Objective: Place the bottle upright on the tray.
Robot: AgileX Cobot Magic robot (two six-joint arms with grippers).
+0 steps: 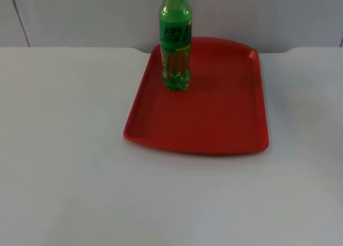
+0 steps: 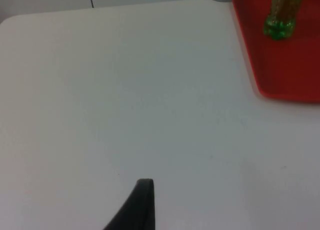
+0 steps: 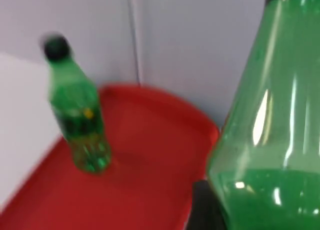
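1. Right end effector (image 3: pixel 200 210) is closed on a second bottle (image 3: pixel 270 140): its green, part-filled body rises close against the one black fingertip in the right wrist view, just beside the tray's far right corner
2. Left end effector (image 2: pixel 142 205) hangs over bare bench, well apart from the tray, and holds nothing; one black fingertip is in sight, so I cannot tell how far open it is
3. The bottle (image 1: pixel 175 47) stands upright on the tray, in its far left part, near the left rim and close to the far edge; it is green plastic with a green label, and the right wrist view shows a dark cap on it (image 3: pixel 80 125); the left wrist view catches its base on the red floor (image 2: pixel 280 17)
4. The tray (image 1: pixel 214 123) is red, rectangular, with rounded corners and a low raised rim; apart from the bottle its floor is bare (image 3: pixel 150 155), and one corner of it shows in the left wrist view (image 2: pixel 290 74)
5. The bench (image 1: pixel 64 149) is white and carries the tray near its far middle
6. The grey partition wall (image 1: pixel 80 15) rises just behind the tray's far edge
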